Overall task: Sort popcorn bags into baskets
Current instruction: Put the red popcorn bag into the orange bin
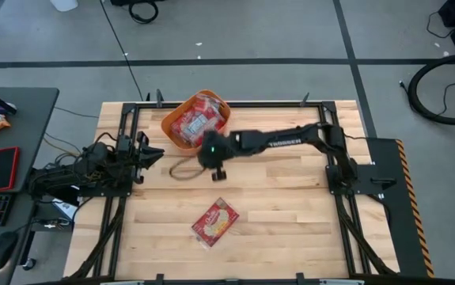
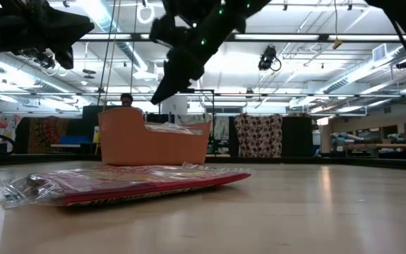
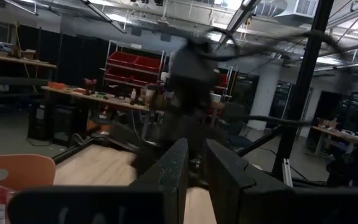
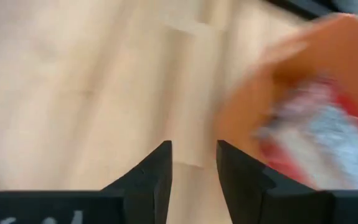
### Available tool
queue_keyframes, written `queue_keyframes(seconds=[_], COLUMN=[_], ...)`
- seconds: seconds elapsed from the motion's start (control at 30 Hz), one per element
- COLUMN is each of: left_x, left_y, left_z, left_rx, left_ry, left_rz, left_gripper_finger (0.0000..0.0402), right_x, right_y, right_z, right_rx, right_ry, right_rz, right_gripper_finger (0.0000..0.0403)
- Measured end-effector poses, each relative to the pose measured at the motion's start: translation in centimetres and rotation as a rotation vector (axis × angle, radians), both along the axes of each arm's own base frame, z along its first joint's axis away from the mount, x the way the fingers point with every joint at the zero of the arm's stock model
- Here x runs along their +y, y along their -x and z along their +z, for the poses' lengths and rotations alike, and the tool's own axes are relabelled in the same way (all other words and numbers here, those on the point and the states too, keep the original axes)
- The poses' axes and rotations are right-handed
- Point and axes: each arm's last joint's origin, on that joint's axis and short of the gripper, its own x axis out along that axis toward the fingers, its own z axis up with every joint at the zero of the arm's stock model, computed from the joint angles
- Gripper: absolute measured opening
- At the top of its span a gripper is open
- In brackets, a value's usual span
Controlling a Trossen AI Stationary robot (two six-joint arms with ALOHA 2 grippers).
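One bag left, lower centre | your right gripper empty, slightly parted, beside tub | left gripper near-closed, idle | next: reach down, pinch bag's edge.

1 popcorn bag on table

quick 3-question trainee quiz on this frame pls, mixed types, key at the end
1. True or false: every popcorn bag is already inside the orange basket.
2. Which gripper is nearer the basket? A) left gripper B) right gripper
3. Fill in: the right gripper holds ____.

Key:
1. False. One popcorn bag lies flat on the table, apart from the basket.
2. B. It hangs above the table beside the basket; the left one waits at the table's left edge.
3. Nothing; its fingers are open.
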Motion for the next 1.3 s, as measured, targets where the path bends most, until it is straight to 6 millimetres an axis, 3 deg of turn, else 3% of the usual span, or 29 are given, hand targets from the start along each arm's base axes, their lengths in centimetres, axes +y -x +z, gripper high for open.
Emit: queue_keyframes(seconds=[0.3,0.5,0.83,1.3], left_x=[0.0,0.0,0.0,0.0], left_y=[0.0,0.0,0.0,0.0], left_z=[0.0,0.0,0.0,0.0], left_rx=[0.000,0.000,0.000,0.000], left_ry=[0.001,0.001,0.002,0.002], left_rz=[-0.001,-0.001,-0.001,-0.001], left_gripper_finger=[0.0057,0.0057,0.0057,0.0057], right_x=[6.5,8.9,9.1,8.7], right_y=[0.6,1.9,3.0,4.6], right_z=[-0.7,-3.5,-7.2,-11.2], right_rx=[0.075,0.177,0.182,0.112], right_ry=[-0.201,-0.321,-0.413,-0.408], right_rz=[0.024,-0.037,-0.071,-0.009], right_gripper_finger=[0.0169,0.0210,0.0258,0.0247])
